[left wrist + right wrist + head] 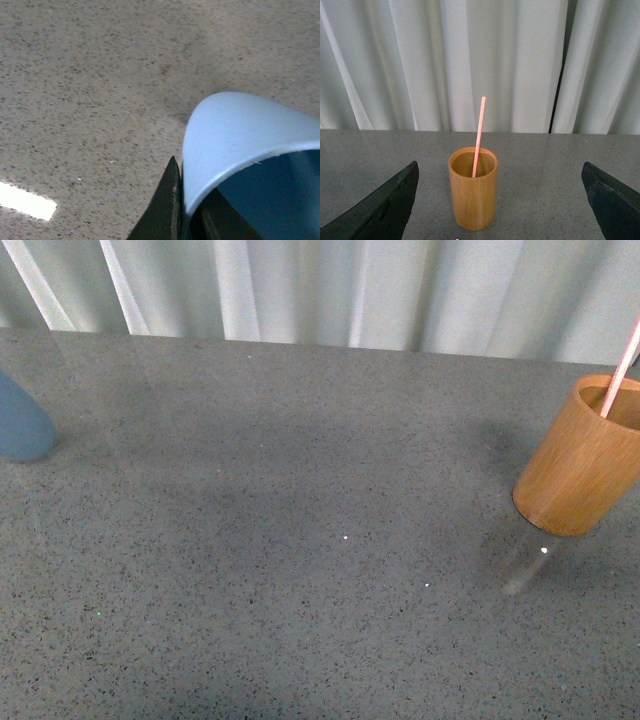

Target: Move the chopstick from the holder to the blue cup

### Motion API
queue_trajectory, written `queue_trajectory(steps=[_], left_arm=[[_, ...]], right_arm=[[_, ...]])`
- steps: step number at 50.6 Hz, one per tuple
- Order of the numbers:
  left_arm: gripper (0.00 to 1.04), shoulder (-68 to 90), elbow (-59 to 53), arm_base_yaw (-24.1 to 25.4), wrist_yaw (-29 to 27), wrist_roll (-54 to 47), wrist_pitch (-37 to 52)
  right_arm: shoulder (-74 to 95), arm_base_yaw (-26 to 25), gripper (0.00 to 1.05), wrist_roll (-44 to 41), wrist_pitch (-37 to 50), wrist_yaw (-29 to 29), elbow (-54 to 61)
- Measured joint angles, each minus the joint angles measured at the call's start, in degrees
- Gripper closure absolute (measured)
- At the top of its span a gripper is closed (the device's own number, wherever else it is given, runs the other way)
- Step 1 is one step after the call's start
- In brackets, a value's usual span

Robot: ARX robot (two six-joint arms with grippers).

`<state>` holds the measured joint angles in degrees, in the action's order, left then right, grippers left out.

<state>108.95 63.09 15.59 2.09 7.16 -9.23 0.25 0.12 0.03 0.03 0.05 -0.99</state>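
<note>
The chopstick (479, 135) stands in the holder (473, 192), leaning against the rim with its upper half sticking out in front of the curtain (470, 60). In the front view the holder (585, 465) sits at the right edge of the frame, and the blue cup (20, 425) is at the far left edge, well apart across the grey desk (300, 570).

The right end effector (500, 166) has its fingers (380, 210) spread wide in the lower corners of its wrist view. The holder is centred between them but further off, so nothing is gripped. In the left wrist view, the left end effector (190, 210) shows one dark finger (165, 210) outside the wall of the blue cup (235, 145) and what looks like another inside it. It appears to be clamped on the rim, though that view is too close to be sure.

The step in hand looks like the left arm's lift of the blue cup. To take the stick well afterwards:
- Aim at the exposed shaft above the rim, not down at the holder's mouth.
- Centre the thin stick between the fingers before closing, since it can slip out of an off-centre pinch.
- Draw it out along its own lean, because a sideways pull could tip the holder.
</note>
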Motion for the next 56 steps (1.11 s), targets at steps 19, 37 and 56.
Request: queue_trajectory(steps=[19, 37, 56], left_arm=[[1.01, -5.29, -1.86, -6.93, 1.22, -0.46, -3.87], [1.01, -6.82, 0.46, -25.29, 1.27, 3.72, -8.61], [1.01, -0.83, 2.49, -30.75, -1.4, 3.54, -12.85]], right_arm=[[0.0, 0.0, 0.1, 0.0, 0.0, 0.02, 0.0], [0.0, 0.0, 0.1, 0.0, 0.0, 0.02, 0.0], [0.0, 0.0, 0.1, 0.0, 0.0, 0.02, 0.0]])
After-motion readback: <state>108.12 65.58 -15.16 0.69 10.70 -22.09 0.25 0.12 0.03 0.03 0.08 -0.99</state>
